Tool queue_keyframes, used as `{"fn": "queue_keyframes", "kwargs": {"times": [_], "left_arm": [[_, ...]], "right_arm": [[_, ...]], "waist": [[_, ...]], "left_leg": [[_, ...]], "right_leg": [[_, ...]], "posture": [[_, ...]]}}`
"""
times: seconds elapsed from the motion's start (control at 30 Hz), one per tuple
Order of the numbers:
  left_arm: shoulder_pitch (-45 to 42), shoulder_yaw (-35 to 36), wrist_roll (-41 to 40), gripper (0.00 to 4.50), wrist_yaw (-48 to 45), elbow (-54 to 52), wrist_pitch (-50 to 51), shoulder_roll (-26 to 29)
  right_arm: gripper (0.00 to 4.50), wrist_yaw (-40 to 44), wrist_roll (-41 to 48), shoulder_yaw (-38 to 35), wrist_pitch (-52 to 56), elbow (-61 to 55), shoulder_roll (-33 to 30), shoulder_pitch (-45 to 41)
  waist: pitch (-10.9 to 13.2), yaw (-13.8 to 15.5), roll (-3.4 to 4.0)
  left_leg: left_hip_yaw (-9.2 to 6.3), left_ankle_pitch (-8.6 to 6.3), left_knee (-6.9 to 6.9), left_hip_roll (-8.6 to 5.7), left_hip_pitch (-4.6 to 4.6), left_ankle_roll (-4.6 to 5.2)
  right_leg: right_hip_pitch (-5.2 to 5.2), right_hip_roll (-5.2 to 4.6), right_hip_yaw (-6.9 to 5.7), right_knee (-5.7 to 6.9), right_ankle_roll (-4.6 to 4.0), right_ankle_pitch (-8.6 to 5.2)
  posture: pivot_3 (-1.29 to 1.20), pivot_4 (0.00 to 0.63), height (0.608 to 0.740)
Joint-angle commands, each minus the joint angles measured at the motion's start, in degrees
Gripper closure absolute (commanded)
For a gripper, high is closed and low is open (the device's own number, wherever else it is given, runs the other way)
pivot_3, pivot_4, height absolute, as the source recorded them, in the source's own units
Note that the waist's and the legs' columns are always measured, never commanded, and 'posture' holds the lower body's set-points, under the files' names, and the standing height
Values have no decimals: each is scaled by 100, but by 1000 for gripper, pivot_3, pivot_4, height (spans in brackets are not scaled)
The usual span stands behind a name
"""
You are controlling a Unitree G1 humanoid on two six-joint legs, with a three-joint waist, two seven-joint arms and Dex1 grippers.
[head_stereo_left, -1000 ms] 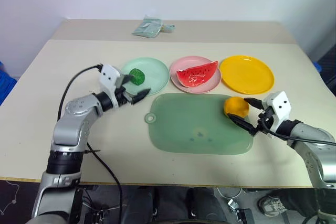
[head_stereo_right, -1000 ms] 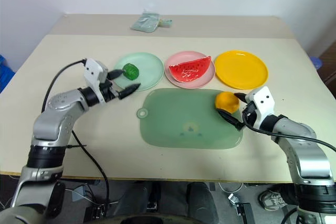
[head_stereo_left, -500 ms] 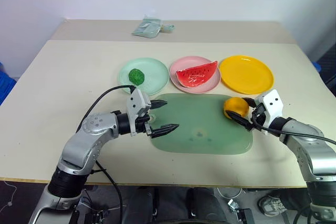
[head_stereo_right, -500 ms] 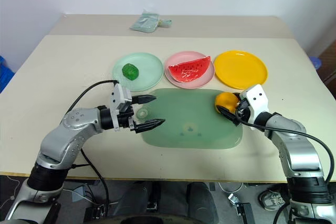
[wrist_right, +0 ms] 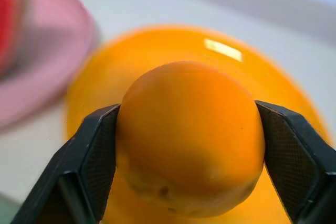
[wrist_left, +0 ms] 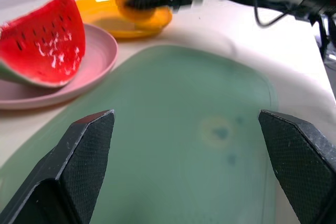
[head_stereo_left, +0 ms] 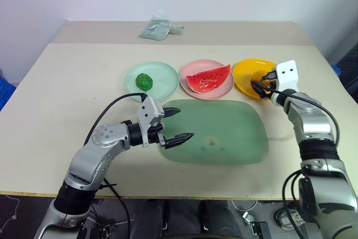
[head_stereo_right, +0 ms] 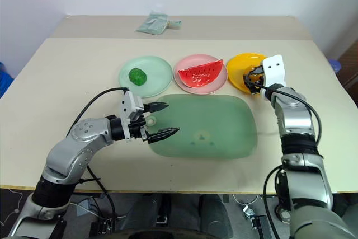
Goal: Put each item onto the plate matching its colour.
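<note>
On the table [head_stereo_left: 56, 82], the green cutting board [head_stereo_left: 218, 132] lies bare in front of 3 plates. The right gripper [wrist_right: 189, 140] is clamped on the orange fruit [wrist_right: 190, 137] over the yellow-orange plate [head_stereo_left: 246, 76] (contact with it unclear). The left gripper [head_stereo_left: 174, 125] gapes wide and empty above the board's left end. The watermelon wedge [head_stereo_left: 208, 78] sits on the pink plate [head_stereo_left: 190, 85], the green ball [head_stereo_left: 144, 81] on the mint plate [head_stereo_left: 165, 79].

Orange fruit [wrist_right: 190, 137] above yellow plate [head_stereo_left: 246, 76] (gripped); others plated.
</note>
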Motion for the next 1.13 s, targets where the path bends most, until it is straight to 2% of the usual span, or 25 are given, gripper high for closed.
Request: {"fn": "queue_keyframes", "kwargs": {"times": [0.03, 0.13, 0.27, 0.4, 0.6, 0.8, 1.13], "left_arm": [[64, 40, -20, 0, 149, -294, -75, -33], [160, 152, -21, 0, 266, -357, -104, -8], [226, 471, 40, 0, 447, -242, -220, 95], [439, 1195, 145, 0, 684, 100, -457, 358], [1228, 2434, 137, 0, 918, 641, -761, 713], [1827, 2868, 336, 0, 928, 999, -1166, 901], [2077, 2778, 467, 0, 1344, 813, -1274, 587]], "right_arm": [[64, -9, -62, -115, -595, 417, -36, -371], [64, 113, 10, -220, -1013, 234, -145, -266], [64, 707, 352, -526, -1259, -508, -476, 343], [64, 1515, 916, -963, -1037, -1487, -897, 1364], [64, 2678, 1612, -1337, -429, -2518, -1425, 2745], [64, 3020, 1518, -1153, -364, -2474, -1492, 2787], [64, 3039, 1340, -833, -451, -2131, -1300, 2329]], "waist": [[0, -12, 0], [0, -47, 0], [0, -59, 0], [0, -80, 1], [-1, -116, 2], [-2, -90, 3], [-2, -92, 3]], "left_leg": [[0, 0, 0, 0, 0, 0], [-1, 0, -1, 1, 0, 0], [-3, 0, -3, 1, 0, 0], [-4, 0, -7, 3, 0, 0], [0, -2, -24, 8, 10, 3], [0, -13, -34, 7, 16, 21], [3, 2, -52, 2, 15, -6]], "right_leg": [[0, 0, 0, 0, 0, 0], [0, 1, 0, 0, 0, 0], [2, 1, 0, -1, 0, 0], [3, 0, 0, -5, 0, 0], [3, -2, 5, -12, 0, 0], [3, -12, 6, -13, -2, 0], [-3, -23, 3, -20, -3, 0]], "posture": [[0, 150, 740], [0, 150, 740], [0, 150, 740], [0, 150, 740], [0, 150, 740], [0, 150, 740], [0, 150, 740]]}}
